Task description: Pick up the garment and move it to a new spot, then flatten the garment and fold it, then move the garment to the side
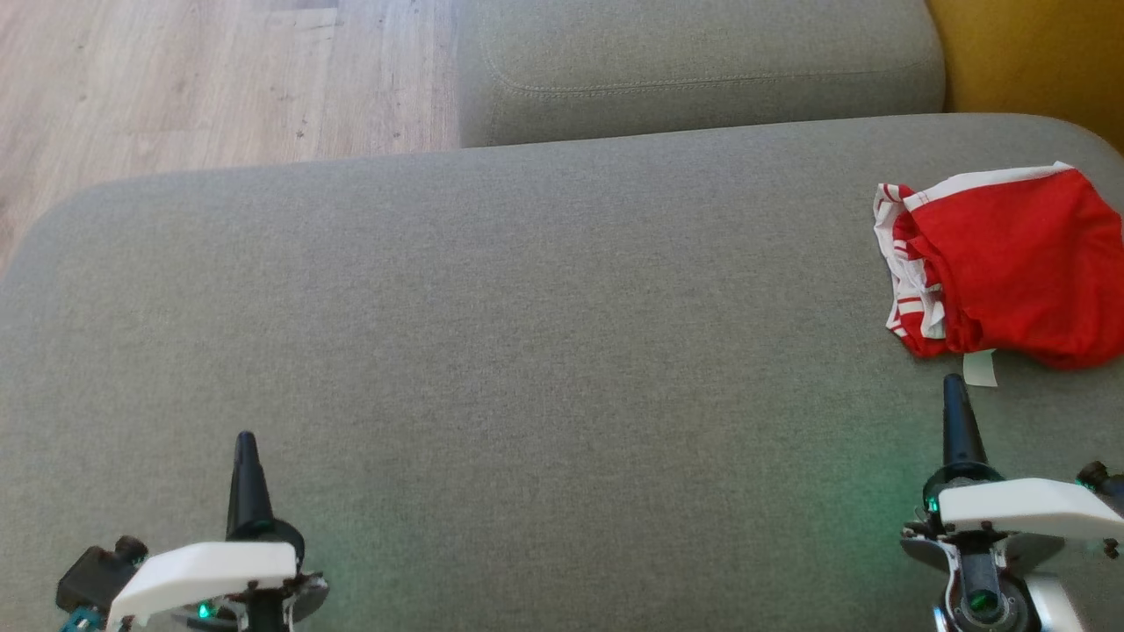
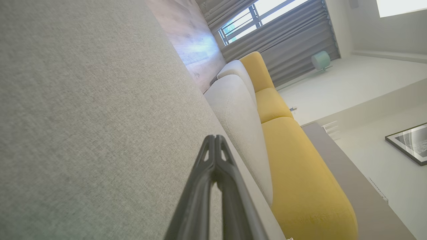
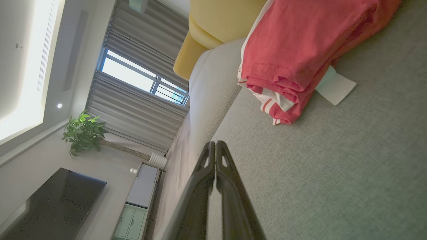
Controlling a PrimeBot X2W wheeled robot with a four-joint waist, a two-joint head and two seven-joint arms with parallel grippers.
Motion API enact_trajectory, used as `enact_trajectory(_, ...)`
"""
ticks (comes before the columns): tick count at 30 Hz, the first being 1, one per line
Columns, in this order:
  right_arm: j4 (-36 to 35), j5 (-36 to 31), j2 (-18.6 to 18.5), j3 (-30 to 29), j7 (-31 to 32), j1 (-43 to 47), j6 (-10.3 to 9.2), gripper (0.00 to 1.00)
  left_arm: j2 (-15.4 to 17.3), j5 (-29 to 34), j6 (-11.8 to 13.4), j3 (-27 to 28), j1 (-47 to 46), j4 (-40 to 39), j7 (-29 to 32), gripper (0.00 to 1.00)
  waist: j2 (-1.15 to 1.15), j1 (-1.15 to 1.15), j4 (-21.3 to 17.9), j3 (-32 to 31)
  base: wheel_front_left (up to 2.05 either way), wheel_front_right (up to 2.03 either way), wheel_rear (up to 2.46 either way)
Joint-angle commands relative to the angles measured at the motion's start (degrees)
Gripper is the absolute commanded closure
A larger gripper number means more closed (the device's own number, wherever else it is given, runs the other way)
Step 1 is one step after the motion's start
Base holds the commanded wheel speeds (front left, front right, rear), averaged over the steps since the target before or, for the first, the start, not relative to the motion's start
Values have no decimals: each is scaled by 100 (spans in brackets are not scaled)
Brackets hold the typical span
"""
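Note:
A red garment (image 1: 1010,263) with white trim lies folded in a bundle at the far right of the grey cushion (image 1: 527,333), a white tag (image 1: 981,369) sticking out at its near edge. In the right wrist view the garment (image 3: 293,50) lies ahead and to the right of my fingers. My right gripper (image 1: 953,386) is shut and empty, its tips just short of the tag. My left gripper (image 1: 245,439) is shut and empty at the lower left, far from the garment. Both grippers' tips touch in the wrist views: left gripper (image 2: 214,138), right gripper (image 3: 213,144).
A second grey cushion (image 1: 702,61) lies beyond the main one, with wooden floor (image 1: 176,79) at the upper left and a yellow sofa part (image 1: 1036,53) at the upper right. The wide grey surface between the grippers is bare.

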Motion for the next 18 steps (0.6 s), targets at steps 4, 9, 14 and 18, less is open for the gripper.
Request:
enact_trajectory(4,-242,324,-108,12,114,-313,-3,100,92,-272,6,214,-340,-150,89,100,0,0,-5,-4,0,0,0)
enact_trajectory(9,-250,635,-108,-28,197,-319,-3,100,93,-541,6,272,-358,-147,173,100,0,0,-13,-9,0,0,0)
enact_trajectory(14,-257,942,-108,-69,280,-325,-3,100,93,-807,6,330,-377,-144,257,100,0,0,-20,-14,0,0,0)
enact_trajectory(18,-263,1190,-108,-102,347,-330,-3,100,92,-1020,7,377,-392,-141,325,100,0,0,-26,-18,0,0,0)
